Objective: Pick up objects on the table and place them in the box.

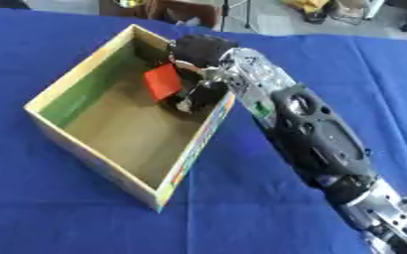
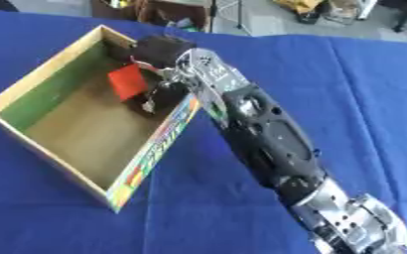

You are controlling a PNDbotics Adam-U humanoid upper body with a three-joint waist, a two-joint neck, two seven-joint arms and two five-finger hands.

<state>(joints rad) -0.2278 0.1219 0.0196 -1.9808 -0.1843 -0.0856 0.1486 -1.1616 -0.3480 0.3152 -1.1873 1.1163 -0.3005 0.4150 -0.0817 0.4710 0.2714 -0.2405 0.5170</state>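
Where the right arm reaches in from the lower right of the left eye view, its right hand (image 1: 194, 74) hangs over the far corner of the box (image 1: 77, 87), inside the rim. The fingers (image 1: 189, 96) are curled down around a flat red object (image 1: 163, 81), which sits tilted between them, above the brown floor of the box. A small pale piece shows at the fingertips; I cannot make out what it is. The box is open-topped, green on one inner wall, with a striped coloured edge on its near right wall, and it rests on the blue surface (image 1: 68, 208). The forearm crosses over that right wall.

In the right eye view the same hand (image 2: 159, 59) shows from a little to the side, the red object (image 2: 127, 82) still pinched at its fingers and clear of the box walls. The striped wall (image 2: 155, 149) lies just beside the forearm. Beyond the blue cloth's far edge, floor clutter shows.
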